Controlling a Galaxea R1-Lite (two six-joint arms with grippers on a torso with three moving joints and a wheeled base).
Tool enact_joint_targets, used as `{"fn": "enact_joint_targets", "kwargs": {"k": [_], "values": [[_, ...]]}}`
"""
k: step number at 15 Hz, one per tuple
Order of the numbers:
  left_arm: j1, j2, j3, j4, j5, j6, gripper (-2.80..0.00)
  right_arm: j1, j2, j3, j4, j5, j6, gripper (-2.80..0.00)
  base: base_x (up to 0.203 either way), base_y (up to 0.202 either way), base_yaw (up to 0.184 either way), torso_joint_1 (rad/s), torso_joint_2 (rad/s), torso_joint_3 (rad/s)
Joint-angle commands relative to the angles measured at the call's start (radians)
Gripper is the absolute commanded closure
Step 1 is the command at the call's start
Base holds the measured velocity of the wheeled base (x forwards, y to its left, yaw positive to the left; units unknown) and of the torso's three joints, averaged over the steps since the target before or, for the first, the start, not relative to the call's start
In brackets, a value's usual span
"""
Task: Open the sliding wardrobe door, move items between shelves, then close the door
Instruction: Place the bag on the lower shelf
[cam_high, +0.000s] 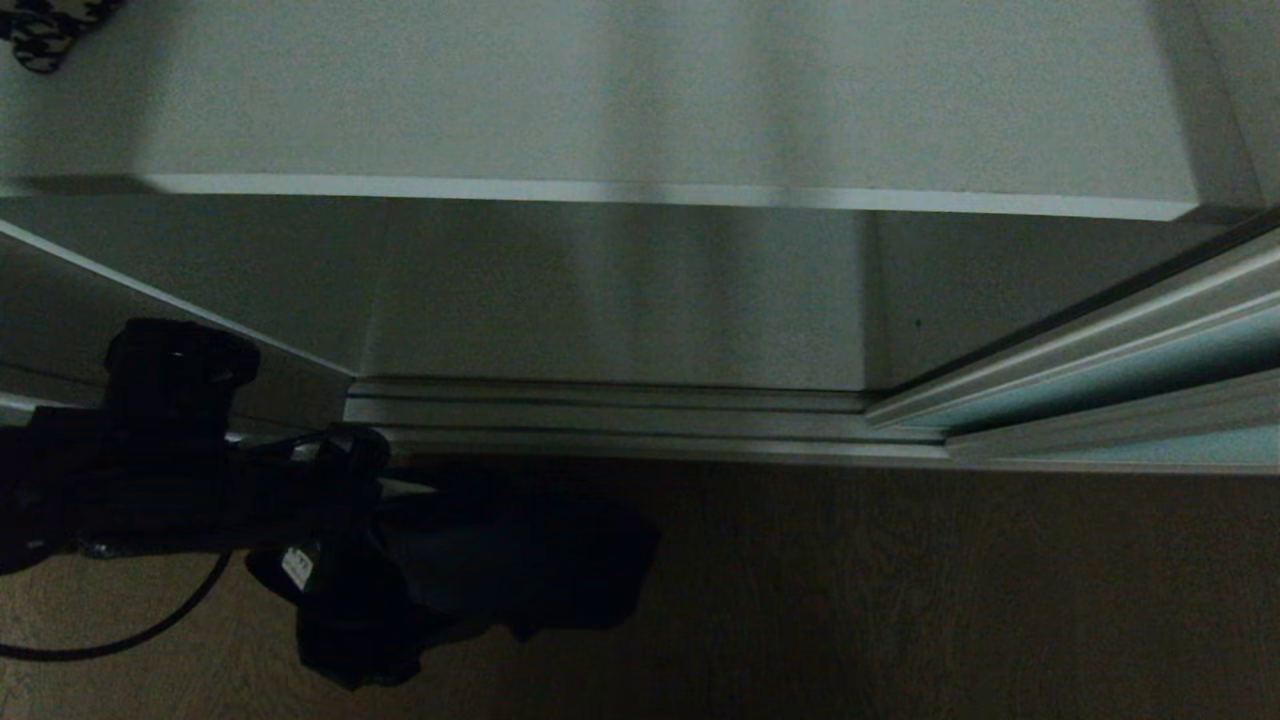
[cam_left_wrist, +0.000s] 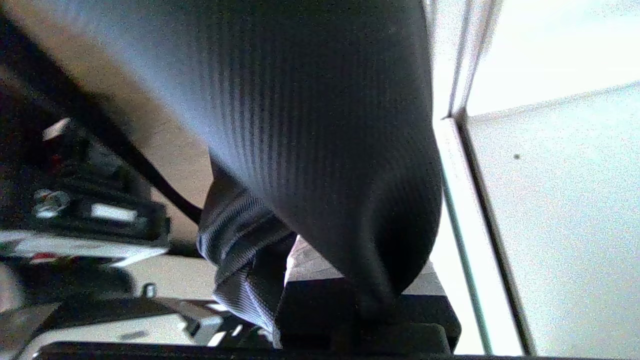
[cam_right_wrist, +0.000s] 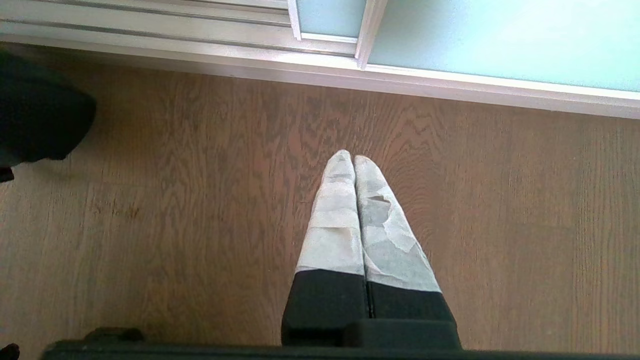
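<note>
With the sliding wardrobe door slid aside, the left gripper hangs low before the shelves, clamped on 1 black garment. Placing it and closing the door look still ahead. The right gripper, fingers together, hangs over the floor.

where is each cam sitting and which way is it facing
Head view: on the robot's head, looking down into the open wardrobe at the shelf; left arm shows lower left.
Left wrist view: behind the left hand, shut on the black garment.
Right wrist view: behind the right hand, shut, facing the wood floor.
Shared: all three show the sliding door.
</note>
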Motion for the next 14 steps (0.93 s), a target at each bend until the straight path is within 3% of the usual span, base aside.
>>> {"fn": "enact_joint_targets", "kwargs": {"k": [1,4,8,14], "values": [[-0.014,0.102,-0.118,-0.012,0.001,-0.012,0.00,0.000,-0.005,0.000,0.000,0.001,0.000,0.00,0.000,0.000,0.000,0.000,0.00,0.000],[-0.015,0.191,-0.261,-0.042,0.014,-0.028,0.00,0.000,-0.005,0.001,0.000,0.001,0.000,0.00,0.000,0.000,0.000,0.000,0.00,0.000],[-0.010,0.294,-0.426,-0.094,0.086,-0.031,0.00,0.000,-0.005,0.001,0.000,0.001,-0.001,0.00,0.000,0.000,0.000,0.000,0.00,0.000],[0.003,0.389,-0.662,-0.184,0.102,-0.031,0.00,0.000,-0.004,0.001,0.000,0.001,-0.001,0.00,0.000,0.000,0.000,0.000,0.00,0.000]]}}
